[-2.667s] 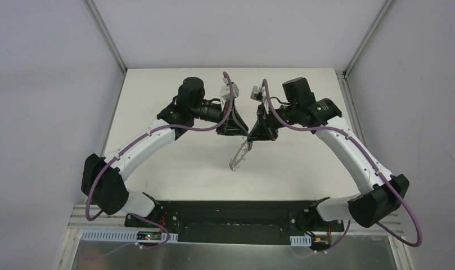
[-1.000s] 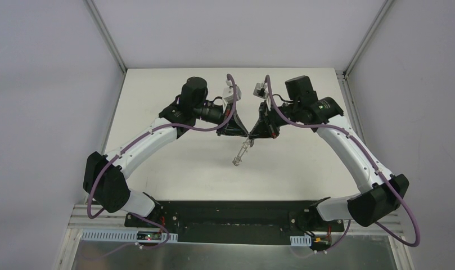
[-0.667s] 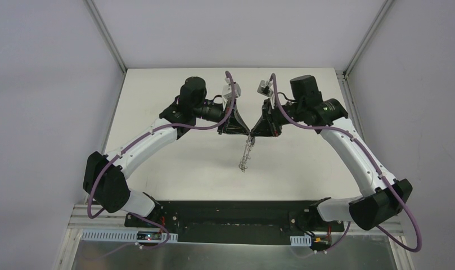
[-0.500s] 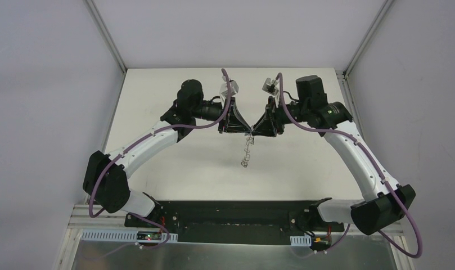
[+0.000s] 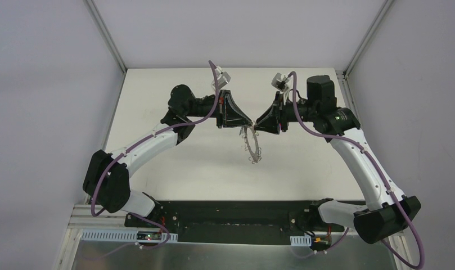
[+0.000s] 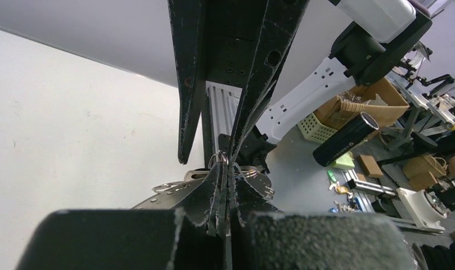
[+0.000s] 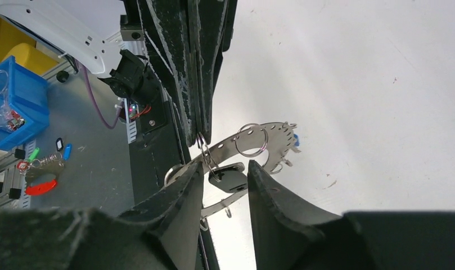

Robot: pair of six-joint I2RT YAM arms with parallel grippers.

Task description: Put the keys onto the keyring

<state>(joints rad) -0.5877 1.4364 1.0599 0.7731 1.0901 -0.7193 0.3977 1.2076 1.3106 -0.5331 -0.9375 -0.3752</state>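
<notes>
Left tool (image 6: 224, 173) is pinched shut on a wire loop of the keyring (image 7: 276, 136), which hangs above the desk (image 5: 180, 157). Right tool (image 7: 225, 169) stands parted around the black-headed key (image 7: 229, 181), apparently threaded. It should next close on the key.

The table (image 5: 303, 169) is flat and creamy white, with a few tiny dark specks (image 7: 395, 80) on it. Grey walls (image 5: 45, 112) stand at its sides. A long black plate (image 5: 236, 209) lies along its near edge. Silver posts (image 5: 108, 39) rise from its far corners.
</notes>
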